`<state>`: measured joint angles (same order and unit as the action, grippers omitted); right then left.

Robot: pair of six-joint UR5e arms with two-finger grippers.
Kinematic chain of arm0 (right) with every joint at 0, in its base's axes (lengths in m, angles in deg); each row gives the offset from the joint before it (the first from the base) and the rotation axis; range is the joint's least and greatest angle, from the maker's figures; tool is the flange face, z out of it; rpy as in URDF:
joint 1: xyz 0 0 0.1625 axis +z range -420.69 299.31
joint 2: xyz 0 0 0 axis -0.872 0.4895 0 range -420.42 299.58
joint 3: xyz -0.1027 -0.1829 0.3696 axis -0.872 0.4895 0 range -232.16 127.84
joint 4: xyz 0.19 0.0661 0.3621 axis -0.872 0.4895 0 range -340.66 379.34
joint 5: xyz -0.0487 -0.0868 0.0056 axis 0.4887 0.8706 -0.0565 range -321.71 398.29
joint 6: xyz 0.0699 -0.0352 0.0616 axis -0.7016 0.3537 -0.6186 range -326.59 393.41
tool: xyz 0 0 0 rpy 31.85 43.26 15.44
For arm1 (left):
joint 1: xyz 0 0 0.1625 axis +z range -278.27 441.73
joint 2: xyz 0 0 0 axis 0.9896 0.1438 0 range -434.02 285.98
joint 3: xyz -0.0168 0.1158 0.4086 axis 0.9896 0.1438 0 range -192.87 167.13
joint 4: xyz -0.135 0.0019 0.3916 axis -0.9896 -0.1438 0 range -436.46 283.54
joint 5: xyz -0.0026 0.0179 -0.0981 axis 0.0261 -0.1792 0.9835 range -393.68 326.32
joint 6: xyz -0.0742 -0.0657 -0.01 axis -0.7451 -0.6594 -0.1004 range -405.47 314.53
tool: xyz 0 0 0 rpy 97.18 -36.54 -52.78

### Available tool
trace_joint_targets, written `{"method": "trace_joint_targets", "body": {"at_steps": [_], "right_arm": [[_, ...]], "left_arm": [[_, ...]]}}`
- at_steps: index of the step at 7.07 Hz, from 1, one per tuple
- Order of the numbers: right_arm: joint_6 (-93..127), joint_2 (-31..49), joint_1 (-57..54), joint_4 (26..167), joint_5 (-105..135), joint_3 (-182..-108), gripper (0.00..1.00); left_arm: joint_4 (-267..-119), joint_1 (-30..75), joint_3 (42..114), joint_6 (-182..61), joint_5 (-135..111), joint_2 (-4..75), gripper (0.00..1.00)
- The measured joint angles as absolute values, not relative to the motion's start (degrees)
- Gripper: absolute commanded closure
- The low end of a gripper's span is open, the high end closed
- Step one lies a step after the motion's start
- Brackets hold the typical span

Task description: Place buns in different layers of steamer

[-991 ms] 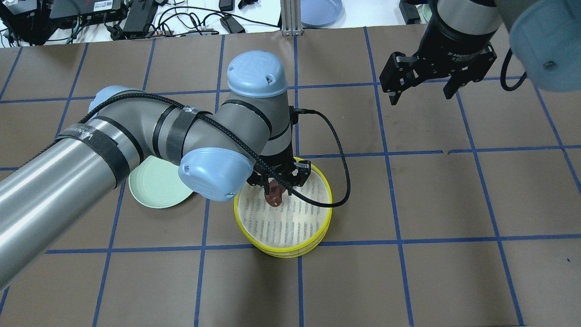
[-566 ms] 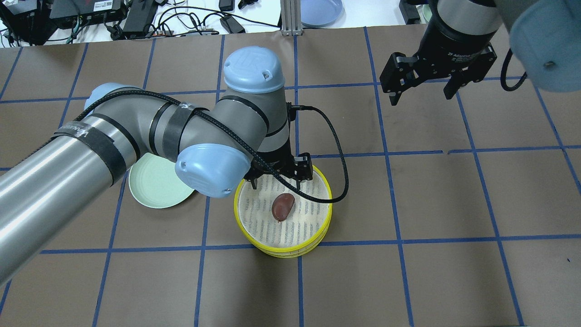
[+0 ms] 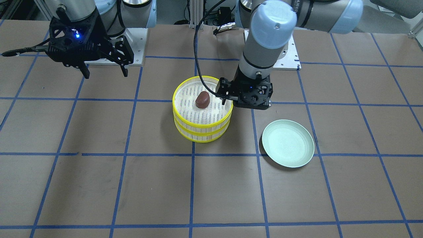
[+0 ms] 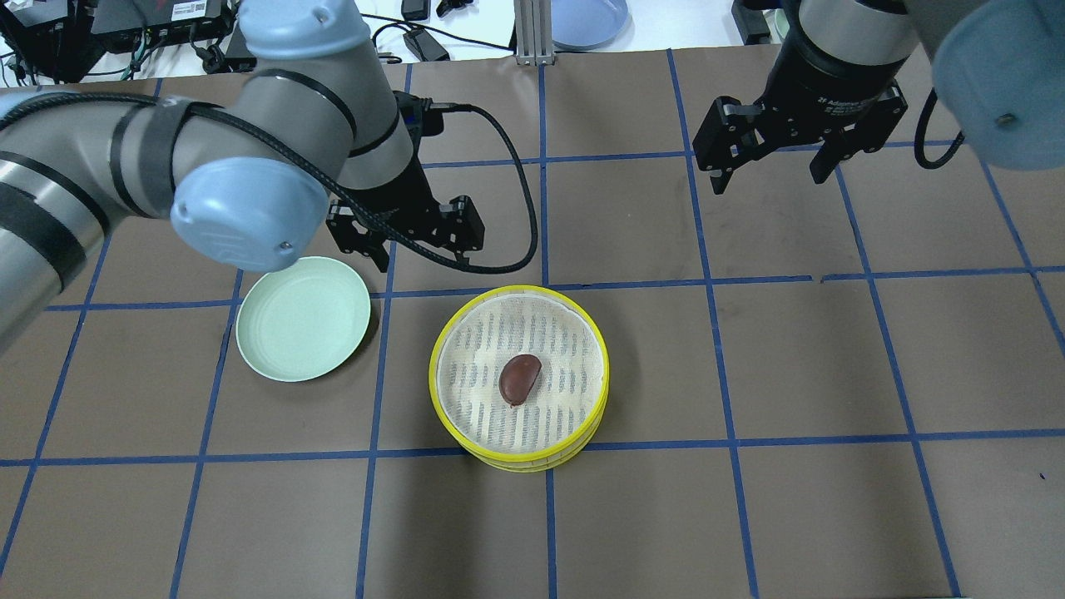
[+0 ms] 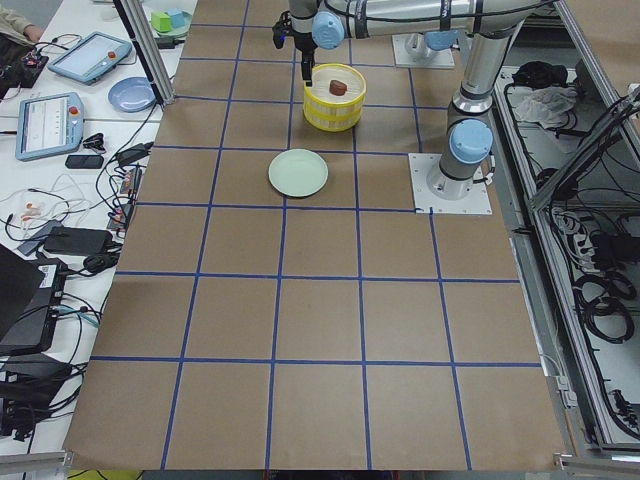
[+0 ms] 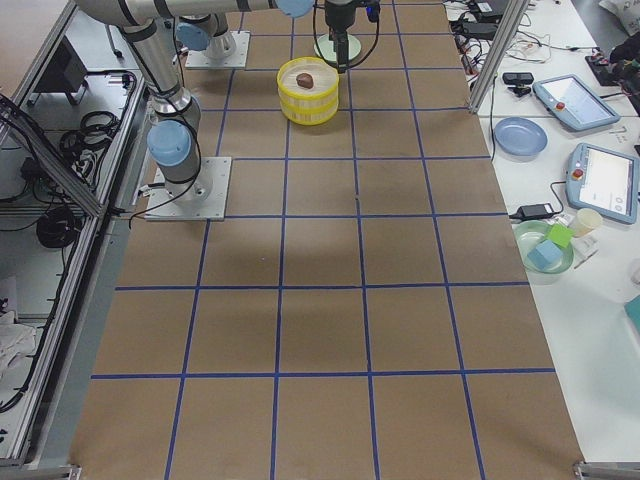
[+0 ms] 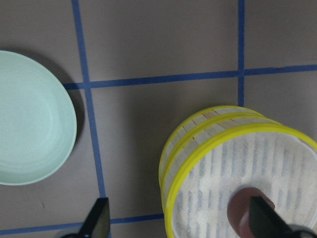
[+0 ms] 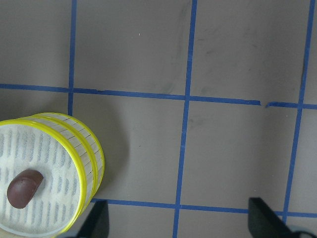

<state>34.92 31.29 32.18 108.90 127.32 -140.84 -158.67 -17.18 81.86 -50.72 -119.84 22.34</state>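
The two-tier yellow-rimmed steamer (image 4: 434,391) stands stacked at the table's middle and also shows in the front view (image 3: 201,129). The dark reddish-brown bun (image 4: 520,378) lies alone on the top layer's slatted floor, as the front view (image 3: 202,99) and right wrist view (image 8: 24,188) confirm. The cream-white bun is hidden in every view. My left gripper (image 4: 408,249) is open and empty, hovering behind and left of the steamer, between it and the plate. My right gripper (image 4: 770,175) is open and empty, high at the back right.
An empty pale green plate (image 4: 304,329) lies left of the steamer, close to the left gripper. A blue plate (image 4: 586,21) and cables lie beyond the table's far edge. Brown paper with a blue tape grid covers the table.
My left gripper let go of the brown bun onto the top layer, then rose and drew back and left, away from the steamer. The right arm has not moved.
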Motion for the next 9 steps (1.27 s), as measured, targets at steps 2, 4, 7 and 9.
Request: {"method": "trace_joint_targets", "body": {"at_steps": [2,4,7,9], "right_arm": [[34.9,31.3,32.2,108.9,127.2,-140.8,0.00],[34.9,31.3,32.2,108.9,127.2,-140.8,0.00],[34.9,31.2,32.2,108.9,127.2,-140.8,0.00],[34.9,31.2,32.2,108.9,127.2,-140.8,0.00]], "left_arm": [[-165.0,-11.2,77.3,-45.7,-119.8,20.7,0.00],[-166.8,-6.3,76.0,-44.0,-120.5,18.9,0.00],[-167.7,0.0,76.4,-40.7,-121.3,17.0,0.00],[-167.8,1.1,76.9,-39.6,-121.2,16.9,0.00]]}}
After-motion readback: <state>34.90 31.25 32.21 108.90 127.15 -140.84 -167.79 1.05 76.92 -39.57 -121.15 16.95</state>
